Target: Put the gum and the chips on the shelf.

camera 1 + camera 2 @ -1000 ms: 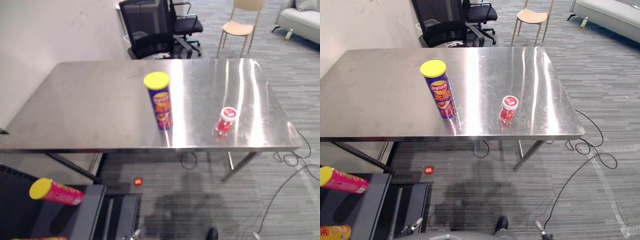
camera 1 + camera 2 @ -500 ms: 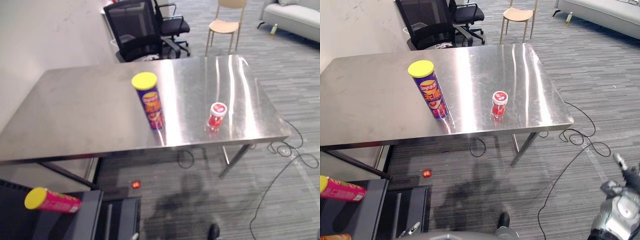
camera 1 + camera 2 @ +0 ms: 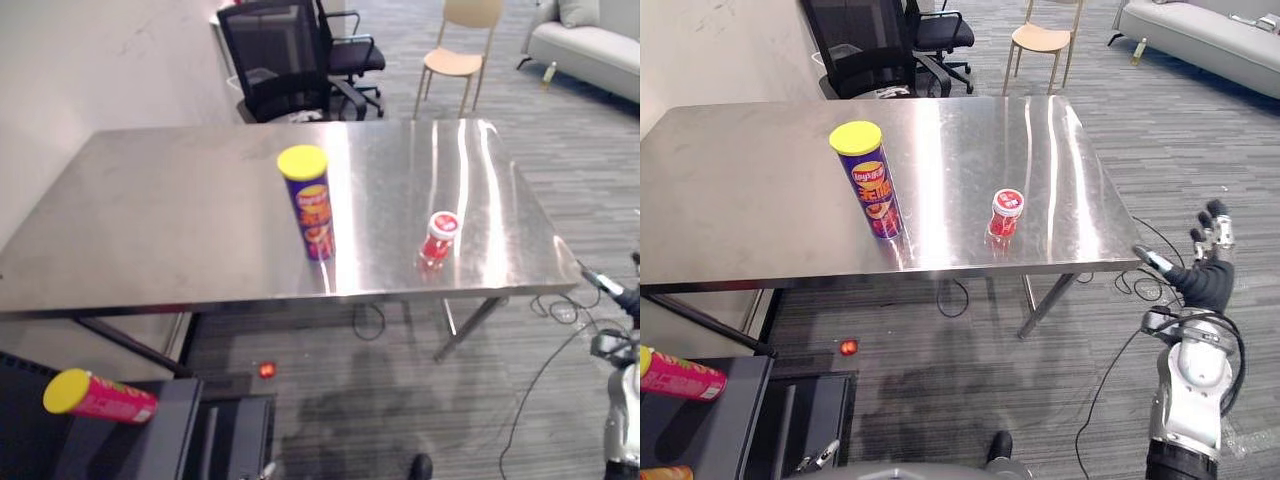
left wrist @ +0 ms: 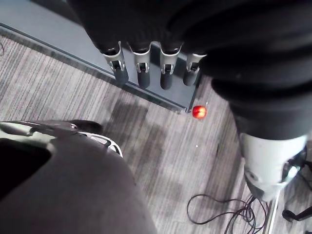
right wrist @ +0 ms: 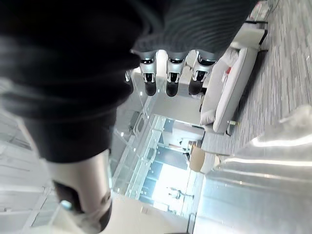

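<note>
A purple chips can [image 3: 310, 204] with a yellow lid stands upright near the middle of the steel table [image 3: 160, 215]. To its right, closer to the front edge, stands a small red gum jar [image 3: 438, 238] with a white lid. My right hand [image 3: 1206, 280] is raised off the table's right front corner, open, fingers [image 5: 168, 78] straight, holding nothing. My left hand [image 4: 141, 68] hangs low over the floor, open and empty. The dark shelf [image 3: 160, 430] sits low at the front left.
A pink can with a yellow lid [image 3: 95, 397] stands on the shelf, with an orange can [image 3: 665, 472] below it. A small red object [image 3: 266, 370] lies on the floor under the table edge. A black office chair [image 3: 280, 55], a wooden chair [image 3: 455, 55] and a sofa [image 3: 585, 45] stand beyond the table.
The camera has shifted. My right hand has risen into view beside the table's right front corner. The chips can and the gum jar have not moved.
</note>
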Controlling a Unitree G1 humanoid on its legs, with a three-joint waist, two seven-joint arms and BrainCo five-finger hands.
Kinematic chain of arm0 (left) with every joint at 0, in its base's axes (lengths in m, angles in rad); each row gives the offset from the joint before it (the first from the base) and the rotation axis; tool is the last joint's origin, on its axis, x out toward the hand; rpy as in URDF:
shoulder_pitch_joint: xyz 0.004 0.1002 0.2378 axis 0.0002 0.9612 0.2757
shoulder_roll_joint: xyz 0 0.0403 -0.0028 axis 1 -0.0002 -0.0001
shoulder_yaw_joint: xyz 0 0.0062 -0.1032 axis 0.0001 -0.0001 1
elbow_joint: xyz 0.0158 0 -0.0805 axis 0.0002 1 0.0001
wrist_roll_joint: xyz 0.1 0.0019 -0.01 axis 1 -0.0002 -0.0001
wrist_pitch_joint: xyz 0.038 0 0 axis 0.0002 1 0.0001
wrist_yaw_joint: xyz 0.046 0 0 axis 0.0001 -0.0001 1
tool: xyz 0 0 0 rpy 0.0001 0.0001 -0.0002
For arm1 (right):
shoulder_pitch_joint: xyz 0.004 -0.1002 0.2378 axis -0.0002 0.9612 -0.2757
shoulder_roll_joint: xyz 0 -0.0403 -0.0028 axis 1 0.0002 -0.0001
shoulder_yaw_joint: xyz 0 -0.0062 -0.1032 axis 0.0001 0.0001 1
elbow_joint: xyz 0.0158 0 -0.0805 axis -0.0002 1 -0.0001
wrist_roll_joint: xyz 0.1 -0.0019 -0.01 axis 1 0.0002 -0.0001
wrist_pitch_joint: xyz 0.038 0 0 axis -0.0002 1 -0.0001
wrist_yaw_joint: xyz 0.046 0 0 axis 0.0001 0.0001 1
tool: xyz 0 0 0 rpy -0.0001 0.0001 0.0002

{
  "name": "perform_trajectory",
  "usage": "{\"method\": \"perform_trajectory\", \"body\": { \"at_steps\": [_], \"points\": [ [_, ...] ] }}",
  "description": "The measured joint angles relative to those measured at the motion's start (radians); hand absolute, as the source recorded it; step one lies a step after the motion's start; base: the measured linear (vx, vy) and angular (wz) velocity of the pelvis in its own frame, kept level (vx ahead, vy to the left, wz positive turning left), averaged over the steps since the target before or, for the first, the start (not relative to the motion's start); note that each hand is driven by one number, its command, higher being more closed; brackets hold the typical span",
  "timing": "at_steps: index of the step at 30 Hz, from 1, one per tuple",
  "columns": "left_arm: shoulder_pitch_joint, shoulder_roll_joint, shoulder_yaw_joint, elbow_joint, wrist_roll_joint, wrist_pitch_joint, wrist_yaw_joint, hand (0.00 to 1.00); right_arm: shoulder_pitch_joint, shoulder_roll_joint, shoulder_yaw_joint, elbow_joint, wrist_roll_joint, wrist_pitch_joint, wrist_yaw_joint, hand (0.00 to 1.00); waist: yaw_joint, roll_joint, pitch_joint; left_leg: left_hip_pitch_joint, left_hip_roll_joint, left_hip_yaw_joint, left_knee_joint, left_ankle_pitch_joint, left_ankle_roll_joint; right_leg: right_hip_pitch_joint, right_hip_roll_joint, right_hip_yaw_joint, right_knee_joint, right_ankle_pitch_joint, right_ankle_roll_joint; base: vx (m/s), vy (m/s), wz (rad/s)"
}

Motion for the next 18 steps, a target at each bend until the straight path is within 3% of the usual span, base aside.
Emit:
{"method": "perform_trajectory", "body": {
  "at_steps": [6,18],
  "points": [
    [0.001,0.012,-0.039,-0.008,0.007,0.000,0.000,0.00,0.000,-0.008,0.158,0.007,0.019,0.001,0.051,0.00,0.006,-0.001,-0.001,0.000,0.000,-0.033,0.017,0.000,0.000,0.024,-0.002,-0.031,0.000,0.000,0.000,-0.04,-0.004,0.14],
    [0.036,0.021,-0.068,-0.006,0.008,0.010,0.004,0.00,-0.103,-0.007,0.224,0.157,0.083,0.006,0.025,0.00,0.031,0.001,-0.001,-0.025,-0.010,-0.108,0.032,0.012,0.019,0.042,-0.016,-0.090,0.000,0.000,0.001,-0.04,0.003,0.16]
  ]
}}
